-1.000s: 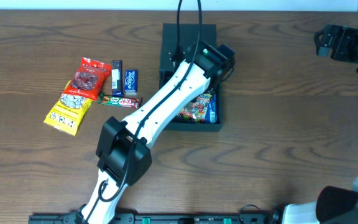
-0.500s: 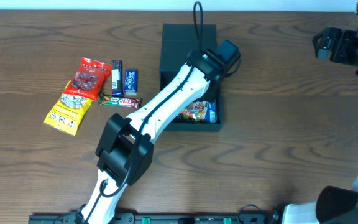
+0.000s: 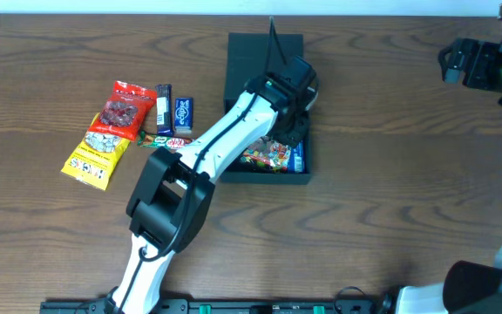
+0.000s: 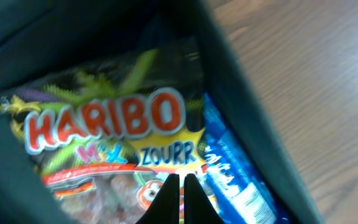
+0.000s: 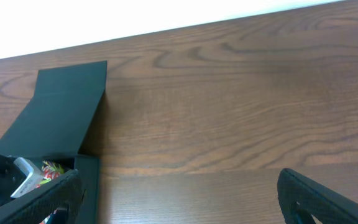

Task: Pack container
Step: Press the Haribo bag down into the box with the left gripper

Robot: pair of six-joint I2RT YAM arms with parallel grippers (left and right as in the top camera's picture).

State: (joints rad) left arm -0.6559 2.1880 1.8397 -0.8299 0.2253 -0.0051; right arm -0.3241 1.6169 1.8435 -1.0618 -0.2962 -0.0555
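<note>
the container (image 3: pixel 266 54), a dark matte box, sits at upper centre of the overhead view on the wooden table (image 3: pixel 390 192), its flap lid laid open toward the top edge of the frame. the left arm runs up from the lower left and dips its wrist into the open box. in the left wrist view the left gripper (image 4: pixel 181 190) shows at bottom centre with its fingertips drawn together to a hairline gap and nothing between them, hanging just above a haribo bag (image 4: pixel 117 134) that lies inside. a blue packet (image 4: pixel 232 180) lies beside the bag, against the box wall on the right of that view.

the right gripper (image 5: pixel 180 186) is spread wide, one finger at each lower corner of its own view, holding nothing; the container shows at the left of that frame.

left of the container on the table lie a red packet (image 3: pixel 125 109), a yellow packet (image 3: pixel 94 154), a dark bar (image 3: pixel 164 105), a small blue packet (image 3: pixel 182 113) and a slim green-and-red bar (image 3: pixel 169 141), all well apart from both grippers.
</note>
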